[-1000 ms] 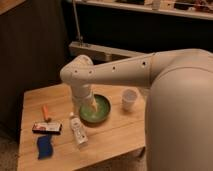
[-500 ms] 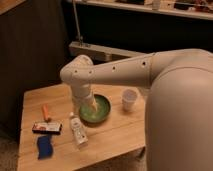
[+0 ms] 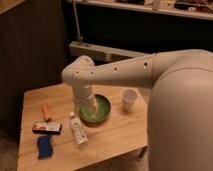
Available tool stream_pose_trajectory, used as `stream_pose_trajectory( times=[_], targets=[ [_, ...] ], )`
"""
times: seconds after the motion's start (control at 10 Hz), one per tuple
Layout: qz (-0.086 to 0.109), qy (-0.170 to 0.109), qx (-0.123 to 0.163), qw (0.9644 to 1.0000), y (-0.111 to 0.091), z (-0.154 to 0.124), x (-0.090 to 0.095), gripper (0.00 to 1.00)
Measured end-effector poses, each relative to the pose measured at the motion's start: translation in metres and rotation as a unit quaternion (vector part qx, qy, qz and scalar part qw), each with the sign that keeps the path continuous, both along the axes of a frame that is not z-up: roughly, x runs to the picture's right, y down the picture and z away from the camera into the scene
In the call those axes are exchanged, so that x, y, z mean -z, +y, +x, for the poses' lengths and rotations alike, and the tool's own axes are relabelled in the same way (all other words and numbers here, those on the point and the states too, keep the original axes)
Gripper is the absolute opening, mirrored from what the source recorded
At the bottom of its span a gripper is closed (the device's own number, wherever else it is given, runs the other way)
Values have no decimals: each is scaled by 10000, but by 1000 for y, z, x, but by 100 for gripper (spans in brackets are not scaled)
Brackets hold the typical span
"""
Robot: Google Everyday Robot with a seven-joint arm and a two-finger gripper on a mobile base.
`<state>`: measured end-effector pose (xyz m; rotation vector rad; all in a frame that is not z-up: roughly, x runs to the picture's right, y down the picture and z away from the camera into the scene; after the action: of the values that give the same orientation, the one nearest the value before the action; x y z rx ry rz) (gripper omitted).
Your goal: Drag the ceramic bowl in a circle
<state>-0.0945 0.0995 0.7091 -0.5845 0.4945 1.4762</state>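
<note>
The ceramic bowl [image 3: 97, 112], round, shallow and glossy green, sits on the wooden table [image 3: 120, 137] near its middle. My white arm reaches in from the right and bends down over the bowl. The gripper [image 3: 90, 106] hangs at the bowl's left part, its tip well above the bowl. The arm's wrist hides the bowl's left edge.
A small white cup [image 3: 129, 99] stands right of the bowl. A white bottle [image 3: 77, 129] lies in front of the bowl. An orange pen [image 3: 45, 112], a dark snack packet [image 3: 47, 128] and a blue sponge [image 3: 44, 146] lie at the left. A dark wall stands behind.
</note>
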Motion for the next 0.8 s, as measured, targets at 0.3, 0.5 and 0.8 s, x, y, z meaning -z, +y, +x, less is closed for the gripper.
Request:
stream_pose_trajectory(
  times=[0.3, 0.5, 0.8],
  targets=[
    [242, -44, -484, 9985, -21, 43, -30, 65],
    [355, -70, -979, 9945, -36, 86, -56, 65],
    [398, -510, -1666, 9839, -46, 134, -98, 65]
  ],
)
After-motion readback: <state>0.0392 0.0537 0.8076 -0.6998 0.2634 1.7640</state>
